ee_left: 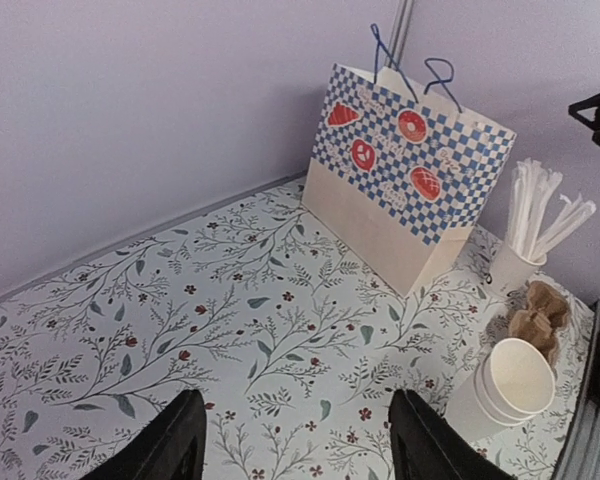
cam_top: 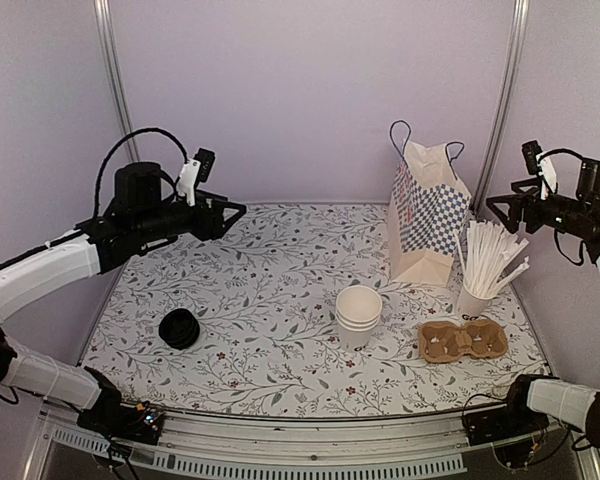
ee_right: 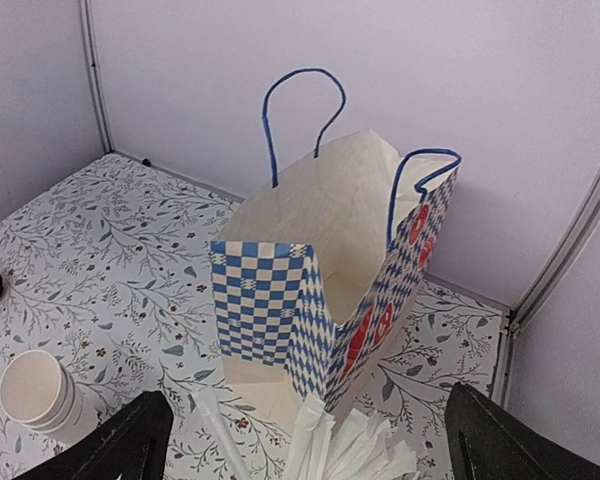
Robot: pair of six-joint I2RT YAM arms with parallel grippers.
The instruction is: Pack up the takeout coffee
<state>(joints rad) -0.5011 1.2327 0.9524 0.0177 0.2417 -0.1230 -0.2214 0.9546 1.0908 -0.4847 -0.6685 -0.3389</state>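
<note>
No white cup with a black lid shows in any view; the takeout coffee is out of sight. The blue-and-white checkered paper bag [cam_top: 427, 212] stands open at the back right, and what I see of its inside in the right wrist view [ee_right: 265, 300] holds nothing. My left gripper [cam_top: 230, 215] hovers open and empty above the back left of the table, its fingers wide apart in the left wrist view [ee_left: 297, 400]. My right gripper [cam_top: 505, 212] hovers open and empty just right of the bag, above the cup of sticks [ee_right: 310, 400].
A stack of plain white cups [cam_top: 359, 315] stands mid-table. A lettered cup with white sticks [cam_top: 472, 300] and a brown cardboard carrier [cam_top: 463, 340] sit front right. A low round black object [cam_top: 179, 328] lies front left. Walls close the back and sides.
</note>
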